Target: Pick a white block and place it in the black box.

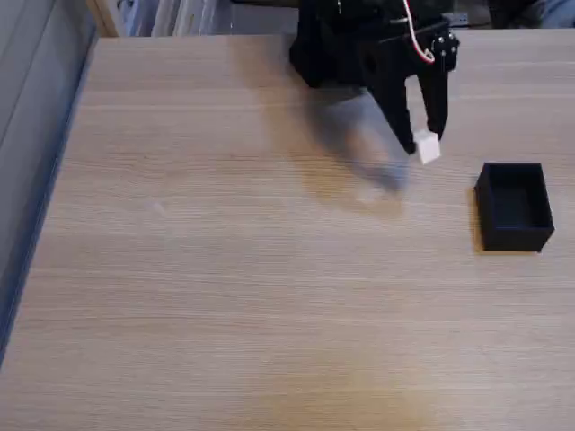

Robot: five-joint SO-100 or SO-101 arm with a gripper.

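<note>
In the fixed view my black gripper (424,142) hangs over the back right part of the wooden table, fingers pointing down. It is shut on the white block (427,146), a tiny cube pinched at the fingertips and lifted off the surface, with its shadow falling lower left on the wood. The black box (515,206) stands open-topped on the table to the right of and nearer than the gripper, about a box-width away from the block. The box looks empty inside.
The light wooden table (225,269) spreads wide to the left and front. Its left edge (54,180) runs along a grey-blue floor strip. Red and white wires (415,36) loop over the arm's body at the back.
</note>
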